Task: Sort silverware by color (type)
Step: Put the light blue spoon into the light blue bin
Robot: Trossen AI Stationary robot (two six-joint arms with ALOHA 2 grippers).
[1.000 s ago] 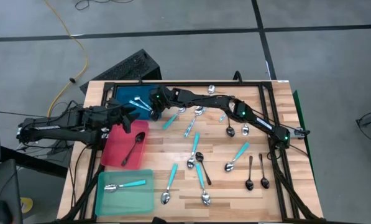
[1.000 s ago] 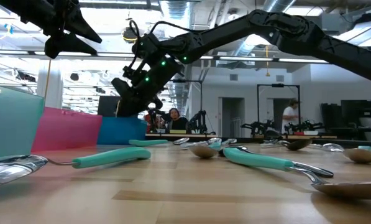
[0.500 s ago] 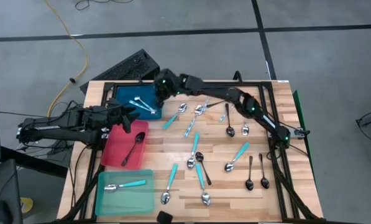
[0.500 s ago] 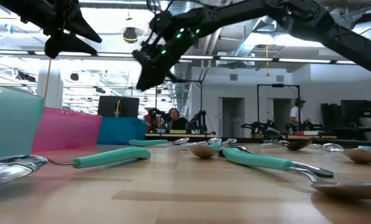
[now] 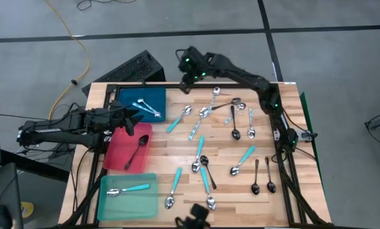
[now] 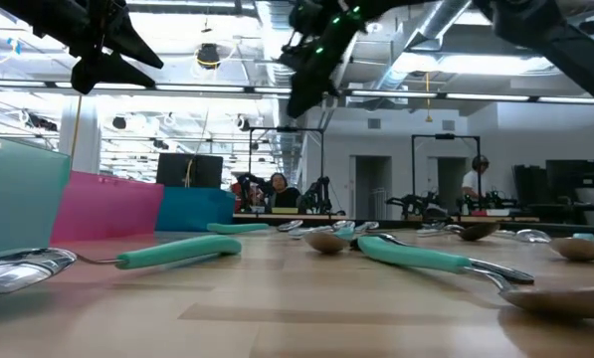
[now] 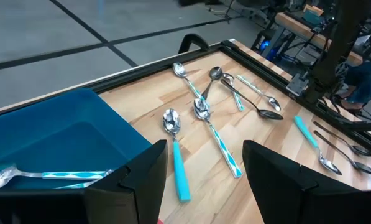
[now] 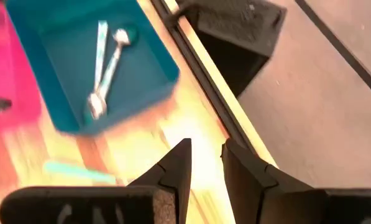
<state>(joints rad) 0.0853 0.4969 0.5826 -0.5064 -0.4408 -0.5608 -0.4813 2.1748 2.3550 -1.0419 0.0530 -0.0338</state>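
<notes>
1. Right gripper: raised well above the tabletop, at its far edge, just beyond the far right corner of the blue tray. The arm reaches across from its base at the right edge. The jaws stand a little apart with a narrow gap between them, and nothing is in that gap.

2. Left gripper: over the left side of the tabletop, above the near edge of the blue tray where it meets the red tray. The jaws are wide apart and empty.

3. Trays: three stand in a column along the left side, with blue farthest, red in the middle and the teal tray nearest.
- Blue tray: two silver spoons, lying side by side.
- Red tray: one black spoon, lying on a slant.
- Teal tray: one turquoise-handled spoon, lying crosswise.

4. Loose spoons: the remainder lie flat on the bare tabletop, to the right of the trays.
- Silver spoons are grouped near the far edge, some crossing one another.
- Turquoise-handled spoons are scattered through the centre and towards the near edge.
- Black spoons lie towards the right, two of them side by side near the near right corner.

No gripper touches any spoon.
</notes>
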